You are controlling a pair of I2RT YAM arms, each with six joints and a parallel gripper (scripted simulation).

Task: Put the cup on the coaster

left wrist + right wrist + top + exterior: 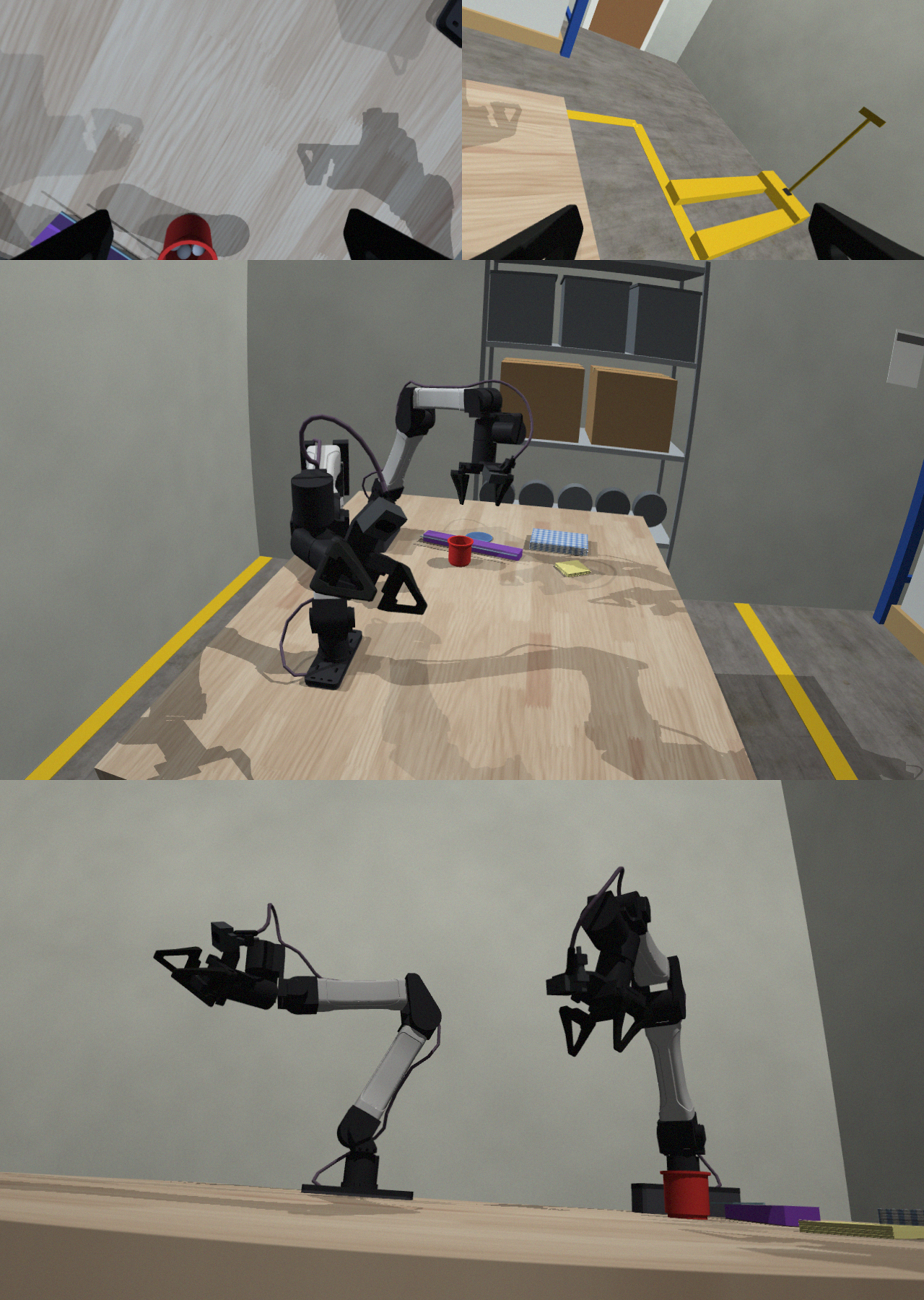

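Grasping, next: red cup (460, 554) (686, 1194) (188, 231), marbles (184, 251) inside; we should lower the left tool (479, 503) (595, 1052) (229, 221), fingers apart, squarely astride, then lift upright, clearing purple bar (504, 550) (769, 1213) (50, 231).

red cup (460, 552) (686, 1194) (188, 231), blue-and-white checked cloth (559, 542), purple bar (472, 544) (772, 1213) (48, 232).

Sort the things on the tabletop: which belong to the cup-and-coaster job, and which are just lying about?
Part of the job:
- red cup
- marbles inside it
- round blue disc, most likely the coaster

Just lying about, it seems:
- purple bar
- blue checked block
- flat yellow pad
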